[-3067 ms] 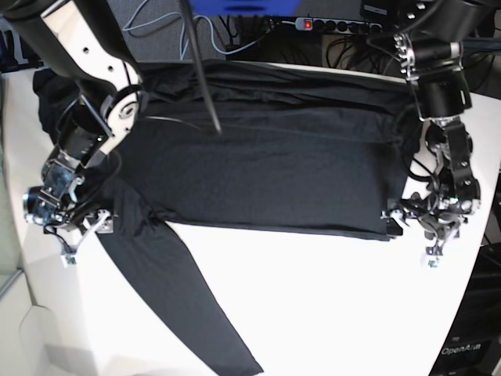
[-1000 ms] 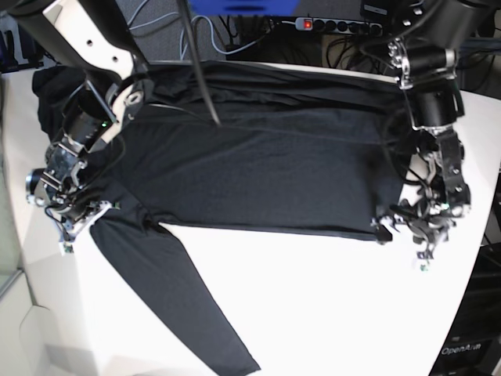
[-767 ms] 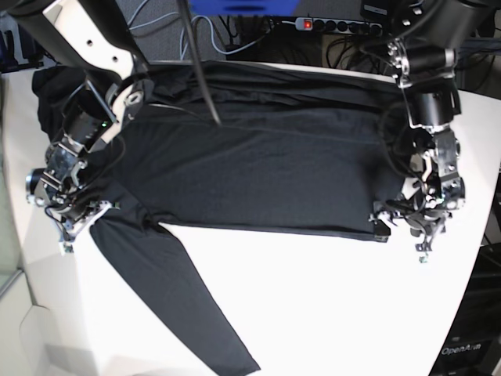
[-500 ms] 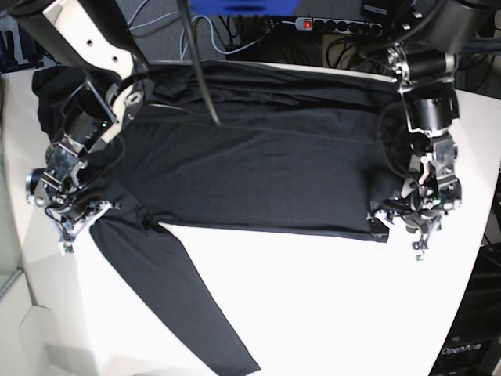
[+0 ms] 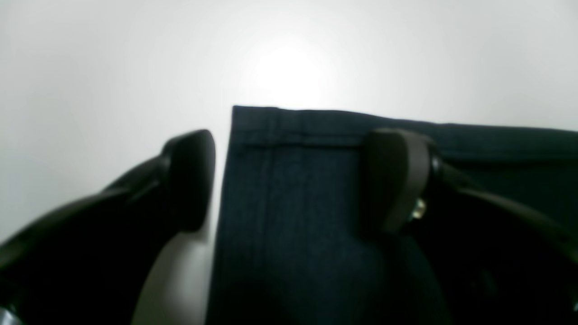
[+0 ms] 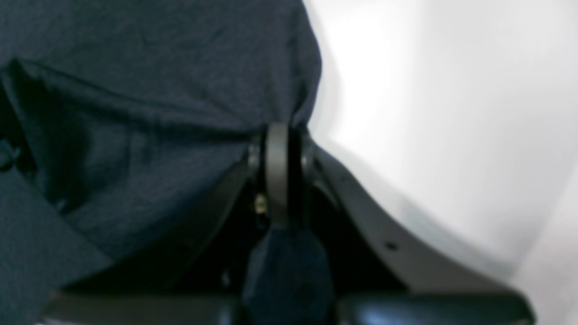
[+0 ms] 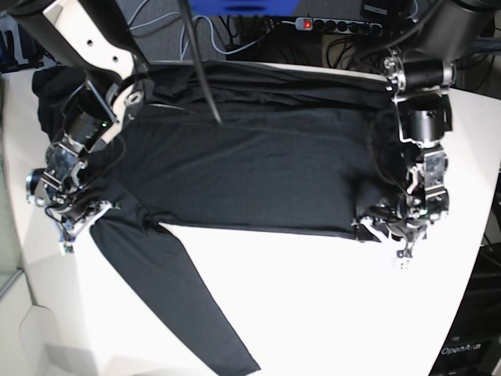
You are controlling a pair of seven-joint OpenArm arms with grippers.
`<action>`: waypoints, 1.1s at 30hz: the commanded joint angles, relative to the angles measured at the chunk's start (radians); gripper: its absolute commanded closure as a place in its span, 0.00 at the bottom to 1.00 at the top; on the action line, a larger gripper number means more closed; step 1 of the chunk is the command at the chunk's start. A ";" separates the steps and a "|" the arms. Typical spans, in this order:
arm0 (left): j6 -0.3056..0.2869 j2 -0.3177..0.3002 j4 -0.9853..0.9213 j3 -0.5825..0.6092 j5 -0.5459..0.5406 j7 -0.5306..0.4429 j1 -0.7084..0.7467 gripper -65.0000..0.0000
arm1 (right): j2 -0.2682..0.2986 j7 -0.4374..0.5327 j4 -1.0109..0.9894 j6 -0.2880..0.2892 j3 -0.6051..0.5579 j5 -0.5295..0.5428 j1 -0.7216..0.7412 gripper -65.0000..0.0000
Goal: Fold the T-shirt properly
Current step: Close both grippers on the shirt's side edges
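The black T-shirt (image 7: 250, 164) lies spread across the white table (image 7: 329, 313), with one long sleeve (image 7: 176, 301) trailing toward the front left. My left gripper (image 7: 383, 237) is open at the shirt's lower right corner. In the left wrist view the hemmed corner (image 5: 289, 171) lies between the spread fingers (image 5: 397, 180) of that gripper (image 5: 293, 180). My right gripper (image 7: 74, 222) is at the shirt's left side, where the sleeve starts. In the right wrist view this gripper (image 6: 277, 171) is shut on a pinch of the dark fabric (image 6: 158, 90).
A power strip (image 7: 337, 25) and loose cables lie beyond the table's far edge. A thin dark rod (image 7: 202, 74) hangs over the shirt's upper left part. The table's curved right edge runs just past my left arm (image 7: 423, 117).
My left gripper has slid left along the shirt's lower right corner, staying open, and the hem there still lies flat. The right arm has kept its place and closed its gripper on the fabric.
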 commanded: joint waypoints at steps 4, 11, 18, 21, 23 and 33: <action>-0.002 0.009 0.009 0.003 -0.006 -0.037 -0.018 0.24 | -0.003 -0.051 -0.001 0.003 -0.003 -0.023 0.006 0.99; -0.002 0.006 -0.039 0.001 -0.006 -0.040 -0.020 0.31 | -0.003 -0.051 -0.001 0.003 -0.003 -0.023 0.006 0.99; 0.001 0.004 -0.039 -0.002 -0.006 -0.040 -0.018 0.76 | -0.003 -0.051 -0.001 0.003 -0.003 -0.023 0.006 0.99; 0.003 0.004 -0.039 -0.002 -0.006 -0.040 -0.018 0.94 | -0.003 -0.051 -0.001 0.003 -0.003 -0.023 0.006 0.99; 0.003 0.004 -0.033 -0.002 -0.006 -0.040 -0.020 0.99 | -0.003 -0.051 -0.001 0.003 -0.003 -0.023 0.006 0.99; 0.003 0.002 0.104 -0.003 -0.006 -0.030 0.017 0.97 | -0.001 -0.045 0.006 0.003 -0.048 -0.024 -0.005 0.99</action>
